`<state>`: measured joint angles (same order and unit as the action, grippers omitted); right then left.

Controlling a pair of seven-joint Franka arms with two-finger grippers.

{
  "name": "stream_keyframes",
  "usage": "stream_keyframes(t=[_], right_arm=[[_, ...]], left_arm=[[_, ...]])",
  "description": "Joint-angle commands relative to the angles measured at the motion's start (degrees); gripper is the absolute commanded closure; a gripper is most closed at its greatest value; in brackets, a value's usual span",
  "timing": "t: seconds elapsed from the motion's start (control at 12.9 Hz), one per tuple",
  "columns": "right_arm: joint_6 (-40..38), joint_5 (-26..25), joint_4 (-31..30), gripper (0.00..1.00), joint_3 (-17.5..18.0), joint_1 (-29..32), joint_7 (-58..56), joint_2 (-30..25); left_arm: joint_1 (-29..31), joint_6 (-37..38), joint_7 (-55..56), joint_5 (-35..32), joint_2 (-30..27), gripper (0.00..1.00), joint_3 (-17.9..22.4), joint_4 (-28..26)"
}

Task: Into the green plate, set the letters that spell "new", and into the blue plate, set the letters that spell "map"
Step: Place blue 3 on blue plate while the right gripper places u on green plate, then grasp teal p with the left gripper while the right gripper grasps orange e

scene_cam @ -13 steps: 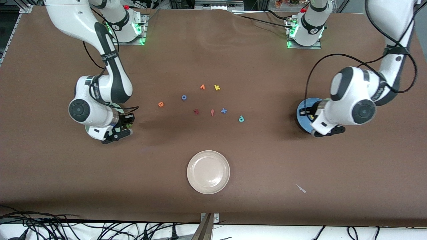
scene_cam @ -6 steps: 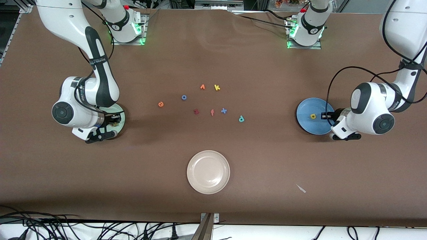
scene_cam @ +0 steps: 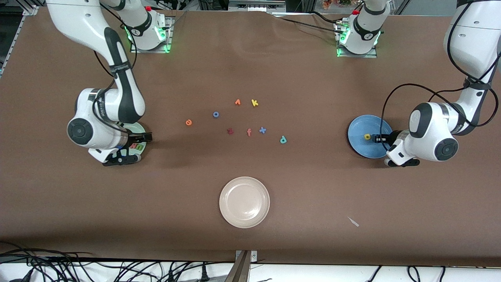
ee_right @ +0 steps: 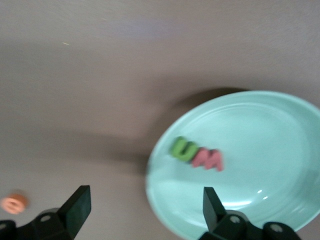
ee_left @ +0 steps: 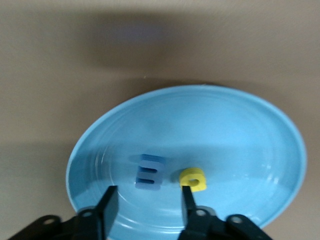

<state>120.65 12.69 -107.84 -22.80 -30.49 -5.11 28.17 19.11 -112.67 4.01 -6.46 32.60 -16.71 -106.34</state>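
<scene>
Both hands just let go, you see: right hand (ee_right: 142,207) wide over green plate (ee_right: 280,135), n (ee_right: 182,149) and w (ee_right: 208,159) inside. Left hand (ee_left: 147,200) part-open, empty, over blue plate (ee_left: 225,115); m (ee_left: 149,172), a (ee_left: 193,179) inside. Orange e (scene_cam: 188,122), teal p (scene_cam: 283,139) remain on desk (scene_cam: 313,196).

Left hand (ee_left: 147,202) now open, blue m (ee_left: 149,172) dropped in blue plate (ee_left: 240,120); right hand (ee_right: 142,207) opened wide.

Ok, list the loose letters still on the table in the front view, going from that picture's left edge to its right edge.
orange e → blue o → dark red z → orange v → light red f → yellow k → blue x → teal p
</scene>
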Motion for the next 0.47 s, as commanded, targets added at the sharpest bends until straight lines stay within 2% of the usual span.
stream_keyframes(t=[0.0,0.23,0.39], right_arm=[[-0.59,-0.82,-3.07,0.0,-0.05,-3.43,10.08,-4.33],[1.77,-0.74,-6.84,0.0,0.04,-6.94,18.96,-6.8],[7.2,-0.74,-11.14,0.0,0.13,-10.36,26.08,-8.56]], left_arm=[[0.05,4.29,3.61,0.21,-5.78,0.0,-5.23,0.34],[-0.12,3.78,19.41,3.72,-6.06,0.0,-13.67,1.22],[-1.96,-0.5,28.64,6.27,-5.27,0.0,-17.55,1.22]])
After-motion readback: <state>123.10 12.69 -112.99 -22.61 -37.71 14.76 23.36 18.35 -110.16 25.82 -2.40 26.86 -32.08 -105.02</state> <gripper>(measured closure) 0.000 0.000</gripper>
